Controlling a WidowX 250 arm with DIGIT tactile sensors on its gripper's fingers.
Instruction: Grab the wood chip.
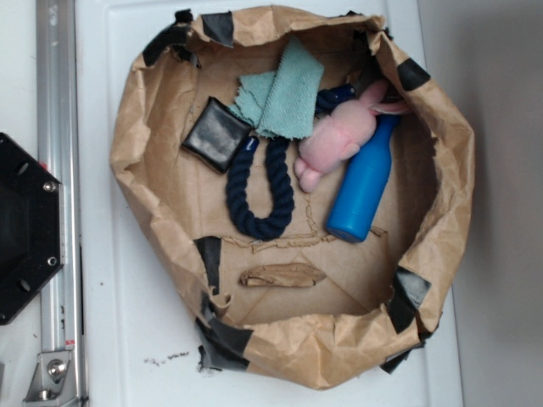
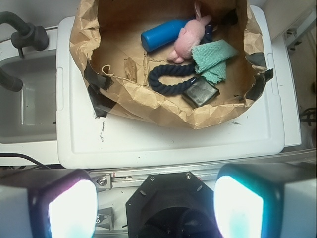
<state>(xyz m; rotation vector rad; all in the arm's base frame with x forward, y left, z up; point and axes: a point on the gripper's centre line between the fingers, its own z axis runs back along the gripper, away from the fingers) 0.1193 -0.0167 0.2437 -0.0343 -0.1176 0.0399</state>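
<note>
Nearest your wrist camera, the gripper (image 2: 156, 206) had its two fingers (image 2: 64, 206) spread wide, holding nothing, well short of the paper nest (image 1: 153, 195). Your wood chip (image 1: 282, 275) lay flat on the nest floor near its front wall, long axis left-right in the exterior view. One blue bottle (image 1: 365, 182), one rope loop (image 1: 263, 191), one black pad (image 1: 217, 133). The pink toy (image 1: 339, 136) partly hid the bottle's neck.
</note>
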